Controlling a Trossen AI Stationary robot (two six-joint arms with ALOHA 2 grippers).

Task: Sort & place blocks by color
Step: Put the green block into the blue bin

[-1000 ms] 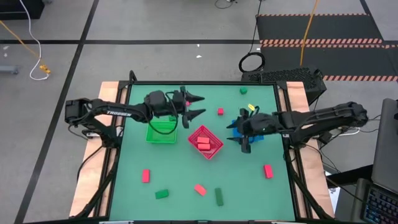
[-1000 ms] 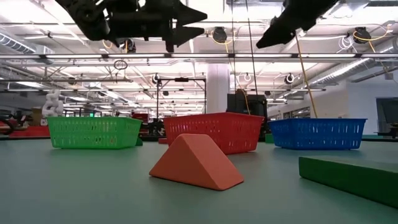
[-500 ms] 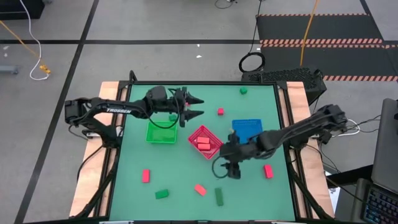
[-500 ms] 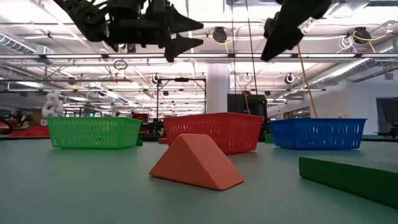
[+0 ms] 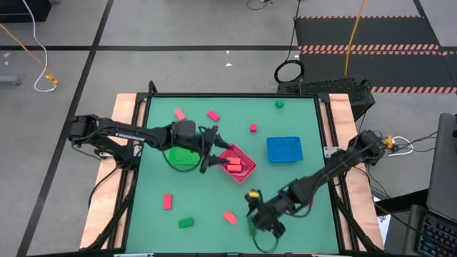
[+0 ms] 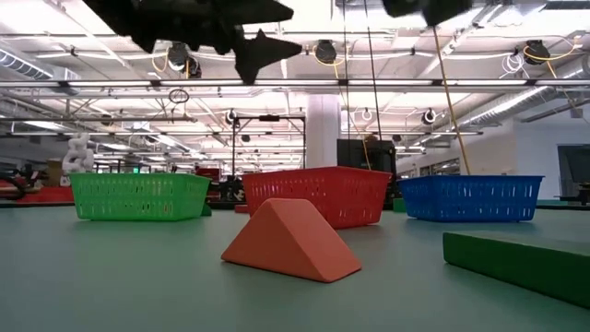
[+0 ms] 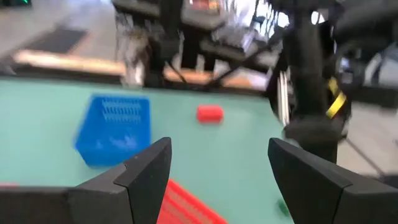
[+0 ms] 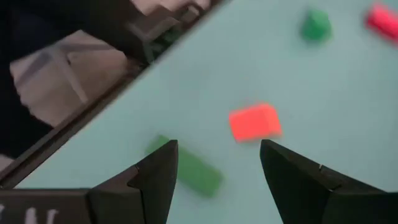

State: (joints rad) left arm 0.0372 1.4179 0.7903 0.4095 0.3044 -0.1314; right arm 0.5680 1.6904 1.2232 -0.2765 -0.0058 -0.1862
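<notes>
My right gripper (image 5: 259,223) hangs open over the table's near edge. In its wrist view (image 8: 217,149) a green bar block (image 8: 194,172) and a salmon block (image 8: 255,122) lie flat on the mat beneath it, untouched. My left gripper (image 5: 212,150) is open and roughly level, above the gap between the green basket (image 5: 180,155) and the red basket (image 5: 238,163), with nothing between its fingers (image 7: 219,146). Loose blocks lie on the mat: two pink (image 5: 179,114) (image 5: 213,116), red (image 5: 253,128) (image 5: 167,202), green (image 5: 279,104) (image 5: 186,223).
The blue basket (image 5: 284,150) stands right of the red basket, which has red blocks in it. In the low view a salmon wedge (image 6: 290,242) and the green bar (image 6: 525,265) lie closest to the near edge. My right arm reaches across the table's right front quarter.
My right gripper has swung from beside the blue basket toward the near edge and sunk, rolling as it went; it now hangs over the green bar. My left gripper has moved from the far side of the green basket toward the red basket and tipped closer to level.
</notes>
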